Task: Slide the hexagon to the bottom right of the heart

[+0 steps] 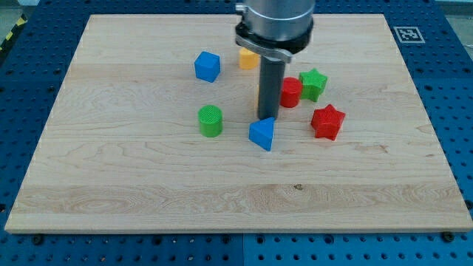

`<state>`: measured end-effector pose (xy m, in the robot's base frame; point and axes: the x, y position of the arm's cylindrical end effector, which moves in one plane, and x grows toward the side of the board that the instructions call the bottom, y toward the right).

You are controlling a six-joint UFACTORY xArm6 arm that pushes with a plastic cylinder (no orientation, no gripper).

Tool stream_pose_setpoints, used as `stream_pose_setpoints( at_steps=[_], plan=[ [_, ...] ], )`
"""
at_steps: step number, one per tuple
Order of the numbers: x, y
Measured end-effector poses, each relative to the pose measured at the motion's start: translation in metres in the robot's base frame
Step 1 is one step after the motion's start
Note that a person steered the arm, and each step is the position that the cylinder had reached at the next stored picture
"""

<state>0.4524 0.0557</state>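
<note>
My tip [267, 118] rests on the board just above the blue triangular block [261, 134], touching or nearly touching its top edge. A red block [290, 92], which looks like a cylinder, stands right of the rod, close against it. A yellow block [247, 58] near the view's top is partly hidden by the arm, so I cannot make out its shape. A thin yellow strip [258, 94] shows at the rod's left edge, with the rest hidden behind the rod. No heart shape can be made out.
A green star [314, 83] touches the red block on its right. A red star [327, 122] lies lower right. A blue cube [208, 66] is upper left and a green cylinder [211, 120] is left of the tip. The wooden board [133, 192] ends on blue perforated table.
</note>
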Motion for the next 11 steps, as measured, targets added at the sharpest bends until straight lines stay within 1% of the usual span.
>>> stream_pose_setpoints(
  at_steps=[1,2,3,5,7,9,11],
  plan=[
    [-0.002,0.02],
    [-0.017,0.015],
    [-0.037,-0.006],
    [-0.014,-0.021],
    [-0.029,-0.055],
    [-0.041,-0.049],
    [-0.071,-0.033]
  ],
)
